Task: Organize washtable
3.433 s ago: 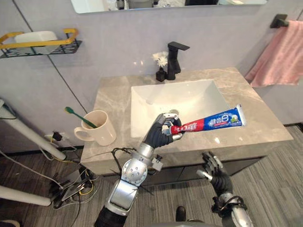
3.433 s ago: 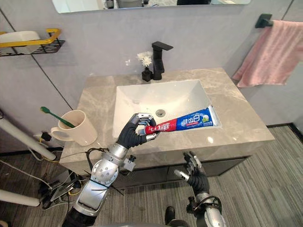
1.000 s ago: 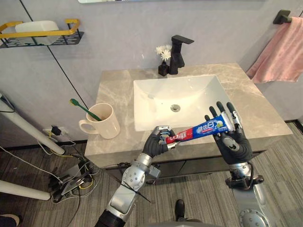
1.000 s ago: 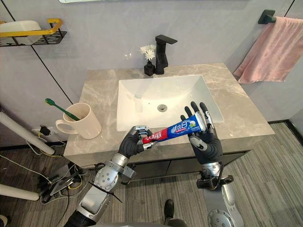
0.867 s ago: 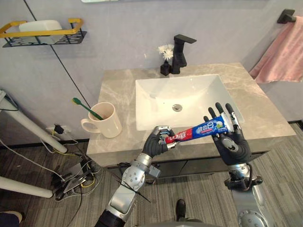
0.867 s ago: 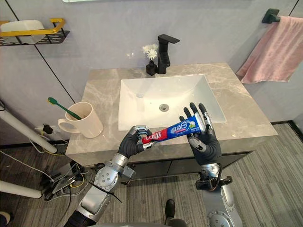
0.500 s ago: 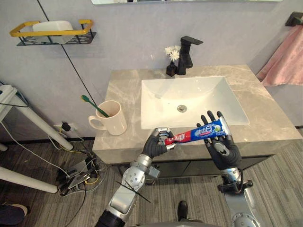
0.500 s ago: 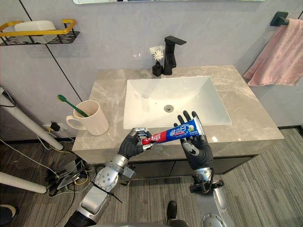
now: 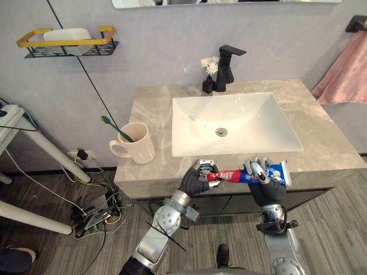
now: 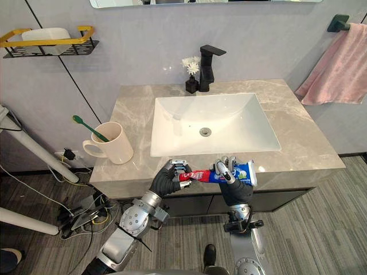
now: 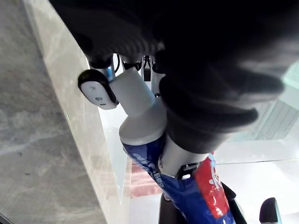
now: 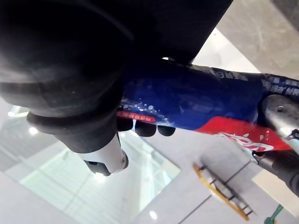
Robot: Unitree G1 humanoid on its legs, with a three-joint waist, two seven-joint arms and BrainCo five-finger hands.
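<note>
Where the grey wall runs off to the left, a wire shelf (image 9: 67,46) with a yellow rail hangs high up, and a white block (image 9: 67,34) lies on it. Below it, near the left end of the marble worktop (image 9: 150,107), a cream mug (image 9: 139,146) stands upright with its handle turned to the left. A green toothbrush (image 9: 116,128) leans out of the mug up and to the left.

At the front edge of the worktop, the left hand (image 9: 192,182) is closed round the cap end of the toothpaste tube (image 9: 231,175). Its own wrist view shows its fingers curled round the neck, with the white cap (image 11: 135,95) in among them. The tube lies about level along that front edge, just in front of the sink (image 9: 255,114), red toward the left hand and blue toward the right. I cannot tell whether it touches the stone.

Behind the sink, a small dark vase (image 9: 208,86) of white flowers stands just beside a black tap (image 9: 227,64).

The right hand (image 9: 265,190) comes up from below, and its fingers are curled over the blue part of the tube. The flat end of the tube sticks out past them to the right. The right wrist view shows the blue body of the tube close against the hand's dark cover.

A pink towel (image 9: 344,77) hangs on the wall at the far right from a black hook (image 9: 356,24).
</note>
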